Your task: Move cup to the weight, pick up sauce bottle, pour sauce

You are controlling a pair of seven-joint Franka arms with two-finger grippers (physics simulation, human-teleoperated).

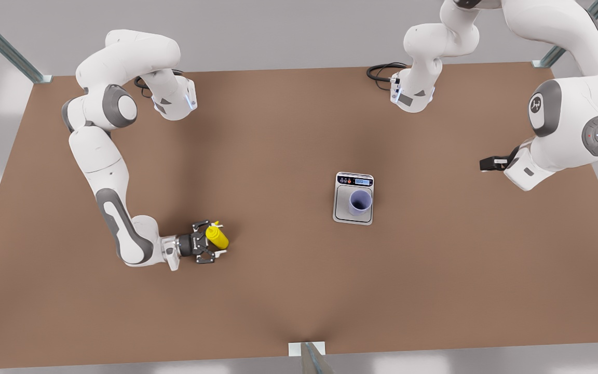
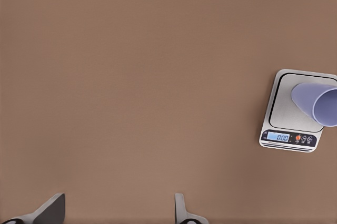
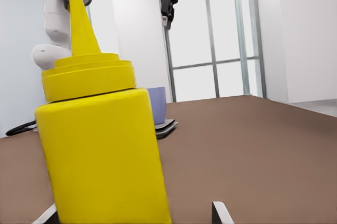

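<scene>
The lavender-blue cup [image 1: 359, 201] stands upright on the steel plate of the weight [image 1: 341, 214], a small silver scale right of the table's middle in the front view. From above, the left wrist view shows that cup [image 2: 316, 103] and the weight [image 2: 284, 125]. My left gripper [image 1: 490, 163] hangs open high over the front view's right side, its fingertips [image 2: 50, 211] spread. The yellow sauce bottle [image 1: 218, 236] stands at the front view's lower left. Around it, my right gripper [image 1: 208, 243] is open, with the bottle [image 3: 100, 145] between its spread fingertips [image 3: 221, 214].
A bare brown tabletop [image 1: 278, 130] lies between the bottle and the weight. Black cables [image 1: 379, 71] lie at the far edge by an arm base. Metal frame posts [image 1: 312, 358] stand at the table's edges.
</scene>
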